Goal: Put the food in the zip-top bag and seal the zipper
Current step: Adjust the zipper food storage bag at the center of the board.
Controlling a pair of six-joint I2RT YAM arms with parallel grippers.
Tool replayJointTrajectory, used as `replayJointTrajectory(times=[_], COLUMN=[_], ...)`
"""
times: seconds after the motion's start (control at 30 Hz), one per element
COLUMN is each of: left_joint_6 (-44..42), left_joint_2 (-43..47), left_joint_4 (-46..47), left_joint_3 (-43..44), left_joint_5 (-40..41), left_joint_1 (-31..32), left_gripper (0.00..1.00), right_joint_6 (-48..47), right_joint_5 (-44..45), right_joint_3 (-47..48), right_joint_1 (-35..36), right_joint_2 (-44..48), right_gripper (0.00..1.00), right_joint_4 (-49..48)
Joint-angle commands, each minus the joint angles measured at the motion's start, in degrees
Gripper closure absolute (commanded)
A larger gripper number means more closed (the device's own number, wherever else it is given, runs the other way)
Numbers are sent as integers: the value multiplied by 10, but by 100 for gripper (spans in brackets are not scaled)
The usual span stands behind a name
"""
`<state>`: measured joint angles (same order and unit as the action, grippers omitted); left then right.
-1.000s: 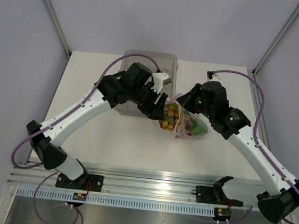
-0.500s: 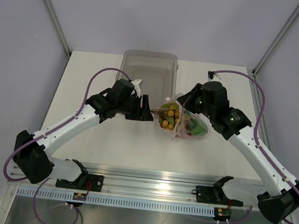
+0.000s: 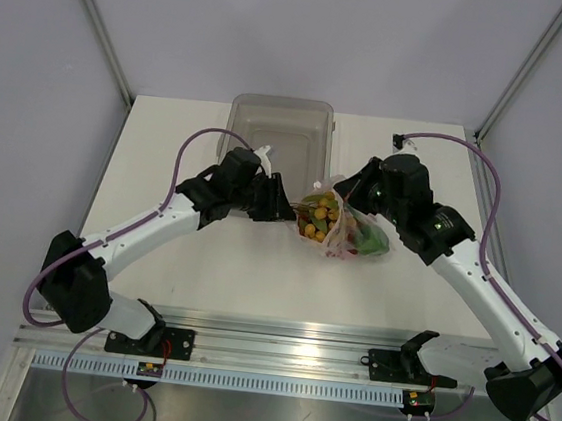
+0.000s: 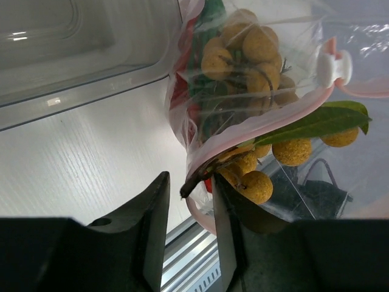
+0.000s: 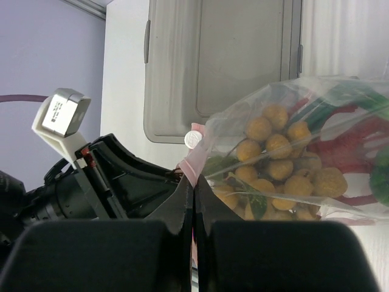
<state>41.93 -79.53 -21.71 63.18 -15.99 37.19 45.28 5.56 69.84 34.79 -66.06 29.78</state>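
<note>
1. The zip-top bag (image 3: 344,237) lies mid-table, just in front of the tray (image 3: 289,136), with the yellow balls (image 4: 261,45) and red lobster (image 5: 340,146) inside.
2. My right gripper (image 5: 193,182) is clamped on the zipper (image 5: 193,159).
3. My left gripper (image 4: 189,180) has its jaws slightly apart, the bag's pink edge between them.

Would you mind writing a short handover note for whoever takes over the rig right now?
Left gripper: slightly open, fingers either side of the zip-top bag's mouth edge, not clamped.
Right gripper: shut on the zipper, just below the white slider.
Food: yellow balls, red lobster and green pepper are in the bag, just off the grey tray's near corner.
Done: loading, as far as shows; a green leaf and some balls sit right at the mouth.
Left: tuck those in and run the zipper shut; the mouth is open.
</note>
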Motion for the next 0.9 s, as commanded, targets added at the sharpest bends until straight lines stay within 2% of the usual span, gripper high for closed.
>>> replayJointTrajectory(times=[0.0,0.07,0.13,0.23,0.27,0.3,0.37,0.47,0.5,0.57,0.7,0.73,0.87], left_joint_6=[7,9,10,7,4,3,2,6,6,5,8,9,7], left_joint_2=[-10,-6,-1,5,8,8,10,23,28,30,24,25,39], left_joint_4=[35,33,33,26,25,18,13,11,11,10,10,10,3], left_joint_3=[3,1,-1,3,4,6,6,-2,-3,-5,-5,-5,10], left_joint_5=[-26,-25,-23,-29,-30,-29,-26,-13,-8,-7,-15,-16,-22], left_joint_1=[3,3,3,4,4,5,6,6,7,6,7,9,17], left_gripper=[67,76,77,65,50,46,46,60,68,73,91,100,100], right_joint_6=[5,5,4,5,5,5,5,5,5,4,7,7,-1], right_joint_5=[21,25,28,31,31,31,30,31,31,31,32,34,49], right_joint_3=[3,2,1,-1,-1,-1,0,1,1,1,1,0,-4], right_joint_1=[4,4,5,5,5,5,4,4,4,5,5,4,4], right_joint_2=[26,30,30,30,30,30,30,30,30,30,30,32,36], right_gripper=[100,100,100,100,100,100,100,100,100,100,100,100,100], right_joint_4=[-27,-24,-23,-23,-24,-24,-24,-24,-24,-24,-23,-21,-10])
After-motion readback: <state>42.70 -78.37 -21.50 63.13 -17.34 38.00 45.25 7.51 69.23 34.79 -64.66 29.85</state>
